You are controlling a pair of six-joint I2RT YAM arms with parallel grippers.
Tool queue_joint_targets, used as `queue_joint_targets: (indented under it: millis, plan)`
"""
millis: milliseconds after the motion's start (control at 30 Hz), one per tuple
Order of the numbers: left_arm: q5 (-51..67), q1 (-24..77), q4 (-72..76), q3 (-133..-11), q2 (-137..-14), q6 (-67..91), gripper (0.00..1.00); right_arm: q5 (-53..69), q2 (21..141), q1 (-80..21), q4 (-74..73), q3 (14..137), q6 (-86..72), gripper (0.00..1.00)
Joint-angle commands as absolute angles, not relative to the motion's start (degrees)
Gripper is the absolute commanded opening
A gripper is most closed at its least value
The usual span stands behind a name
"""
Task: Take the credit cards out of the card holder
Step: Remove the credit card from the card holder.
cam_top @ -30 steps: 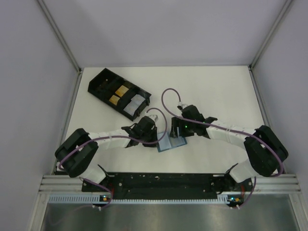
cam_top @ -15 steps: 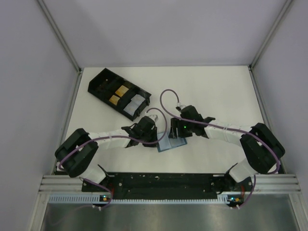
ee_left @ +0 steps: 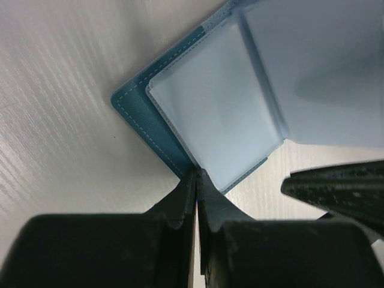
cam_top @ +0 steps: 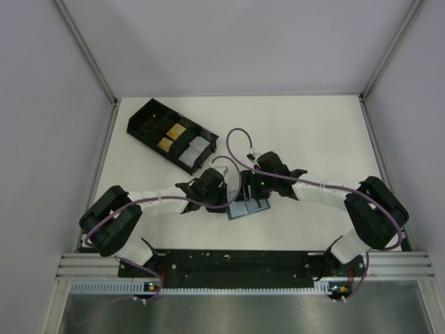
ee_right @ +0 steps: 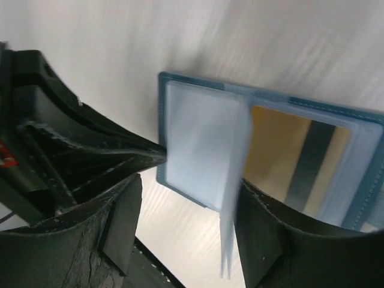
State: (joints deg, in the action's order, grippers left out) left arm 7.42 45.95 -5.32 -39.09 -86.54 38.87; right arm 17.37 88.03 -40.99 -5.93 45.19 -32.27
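The blue card holder (cam_top: 248, 207) lies open on the table between both grippers. In the left wrist view its pale inner panels (ee_left: 219, 117) face up. My left gripper (ee_left: 196, 175) is shut, its tips touching the holder's near edge; it also shows in the top view (cam_top: 226, 200). My right gripper (ee_right: 189, 198) is open over the holder, and a clear sleeve flap (ee_right: 231, 240) stands upright between its fingers. A gold card with a dark stripe (ee_right: 300, 159) sits in the holder's right panel. From above, the right gripper (cam_top: 254, 197) covers part of the holder.
A black compartmented tray (cam_top: 142, 122) lies at the back left, holding gold cards (cam_top: 172, 136) and pale cards (cam_top: 195, 149). Grey walls enclose the table on three sides. The arms' base rail (cam_top: 236, 264) runs along the near edge.
My right gripper has shifted slightly left over the holder and its cable loop has moved left. The left arm and the holder have stayed put.
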Motion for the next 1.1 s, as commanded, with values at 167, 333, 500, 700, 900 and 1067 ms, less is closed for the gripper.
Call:
queue_joint_targets:
  millis: [167,333,500,700,900,1067]
  plan:
    - [5.37,46.49,1.65,-34.29,-80.52,42.45,0.05,24.08,89.12,-44.21,2.10,50.36,-36.30,0.60]
    - [2.90,46.41,0.97,-32.70,-77.00,43.77,0.06,23.12,90.53,-44.30,2.20,50.28,-36.56,0.60]
    - [1.06,46.49,1.23,-30.42,-73.40,45.88,0.06,15.32,88.07,-44.21,-3.33,50.10,-33.84,0.57]
    - [2.10,46.49,-1.56,-33.12,-67.07,44.74,0.10,9.94,84.47,-41.58,-6.15,47.38,-31.47,0.54]
    - [10.27,46.41,2.43,-38.84,-71.53,47.28,0.17,9.14,83.41,-37.80,-6.42,44.92,-29.88,0.50]
    - [14.14,46.49,8.69,-41.48,-80.31,51.85,0.19,8.18,84.02,-36.12,-5.19,43.33,-29.79,0.41]
